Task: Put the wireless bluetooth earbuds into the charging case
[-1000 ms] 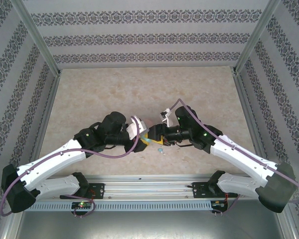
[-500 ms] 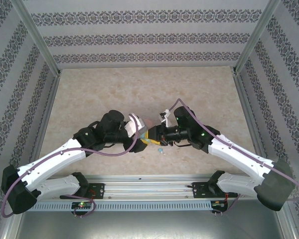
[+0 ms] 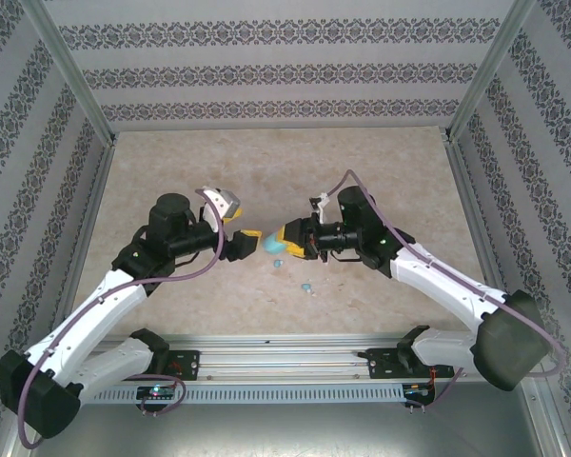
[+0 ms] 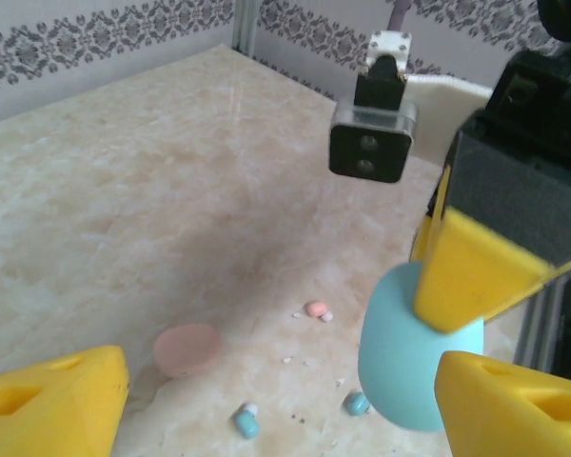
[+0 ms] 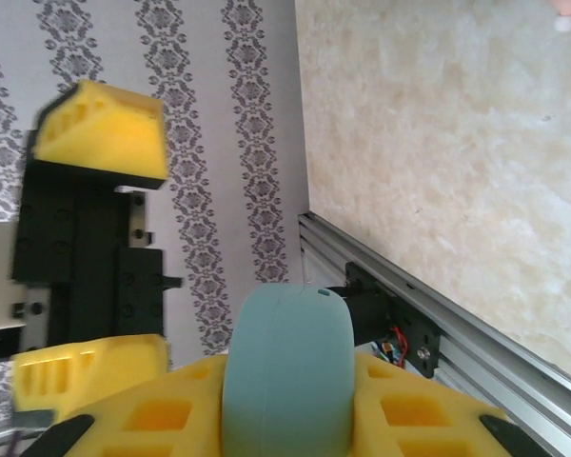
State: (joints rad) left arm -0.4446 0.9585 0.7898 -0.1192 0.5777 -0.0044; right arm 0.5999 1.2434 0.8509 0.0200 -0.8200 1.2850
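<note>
The light blue oval charging case (image 4: 404,367) hangs above the table, pinched between the yellow fingers (image 4: 471,271) of my right gripper (image 3: 287,236). In the right wrist view the case (image 5: 285,371) stands shut between that gripper's (image 5: 285,400) pads. My left gripper (image 4: 281,386) is open just left of the case (image 3: 269,244), touching nothing. On the table below lie two light blue earbuds (image 4: 246,420) (image 4: 356,404) and one pink earbud (image 4: 315,309). From above, the blue earbuds (image 3: 277,262) (image 3: 307,286) sit near the grippers.
A pink oval case (image 4: 186,347) lies shut on the marble table (image 3: 362,171), left of the earbuds. Patterned walls and an aluminium frame (image 3: 276,335) bound the table. The left gripper's yellow fingers (image 5: 100,124) face the right wrist camera.
My left gripper has opened, let go of the blue case and drawn back to the left. My right gripper has shut on the case and lifted it away from the table's near edge.
</note>
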